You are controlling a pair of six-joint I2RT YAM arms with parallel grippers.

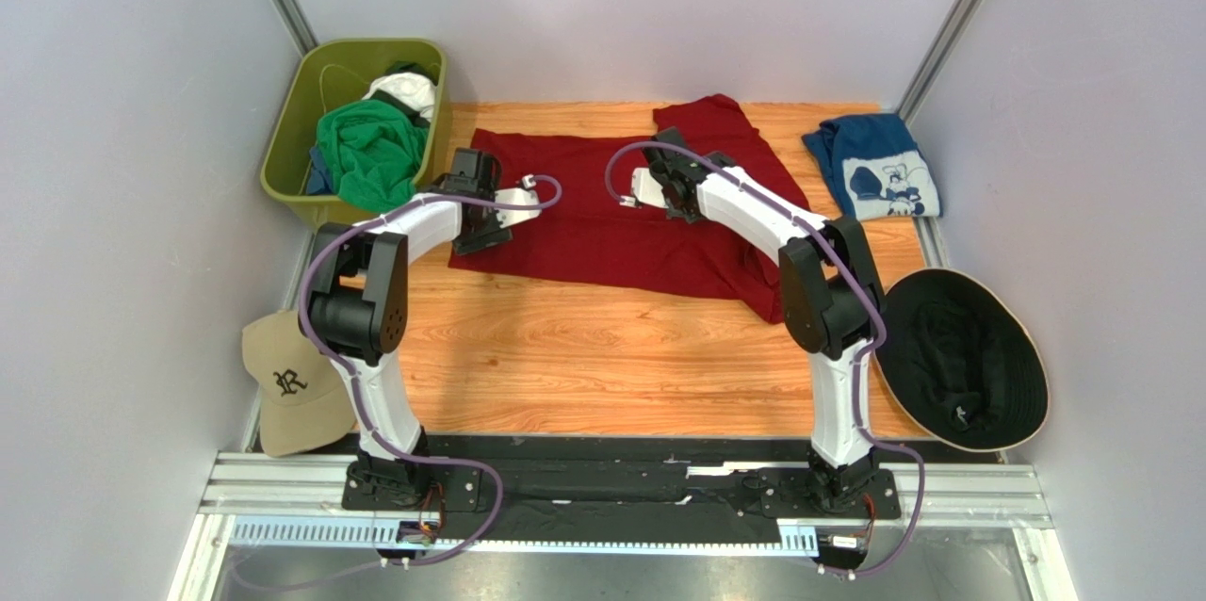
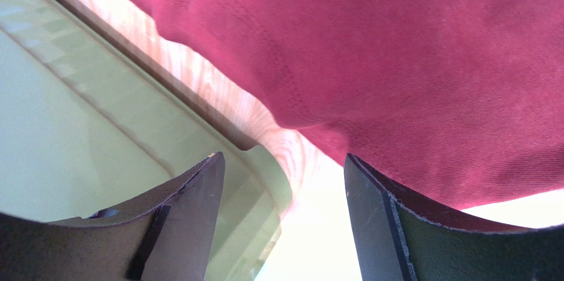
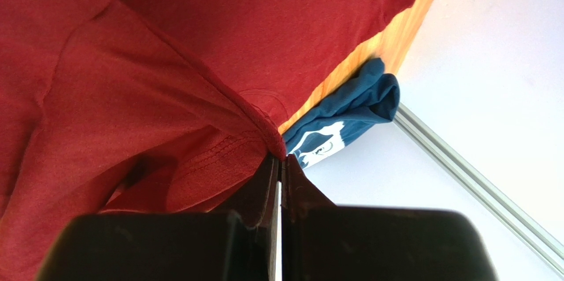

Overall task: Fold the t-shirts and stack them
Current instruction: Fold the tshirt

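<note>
Remote station, mid-fold: the dark red t-shirt (image 1: pixel 595 241) lies spread at the centre of the wooden table (image 1: pixel 566 361). Its long axis runs left to right across the overhead frame, dipping slightly to the right. One part is bunched at the upper right, and I cannot tell which end is the collar.

My right gripper (image 3: pixel 281 162) is clenched on a narrow ridge of red cloth. My left gripper (image 2: pixel 283 162) stands released at the shirt's left edge, just beside the olive bin (image 1: pixel 290 135) holding the green t-shirt (image 1: pixel 371 149).

A pull from the right alone could skew the shirt, slip off that thin pinch, or drag cloth toward the navy-blue t-shirt (image 1: pixel 875 166) at the upper right. The left fingers could catch the bin wall.
</note>
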